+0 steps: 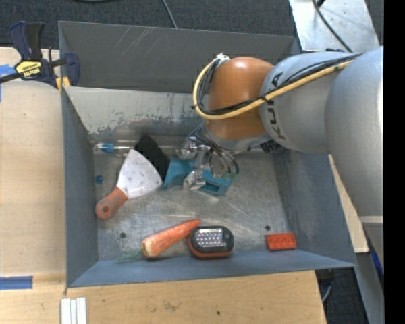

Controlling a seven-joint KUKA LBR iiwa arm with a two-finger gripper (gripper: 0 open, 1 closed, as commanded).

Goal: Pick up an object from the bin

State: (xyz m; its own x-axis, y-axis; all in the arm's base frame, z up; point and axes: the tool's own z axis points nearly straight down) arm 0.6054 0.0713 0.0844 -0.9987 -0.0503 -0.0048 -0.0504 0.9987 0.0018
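Observation:
My gripper (202, 159) hangs below the arm's wrist in the middle of the bin, low over a teal-blue blocky object (177, 175). The metal end of the gripper meets that object's top, and part of the object is hidden under it. Just to the left lie a black flat piece (152, 153) and a white scraper with an orange-brown handle (135, 179).
Along the bin's front lie an orange carrot (169, 238), a black and orange lamp-like device (211, 241) and a small red block (281, 241). A clear pen-like tube (112, 148) rests at the back left. The arm covers the bin's back right.

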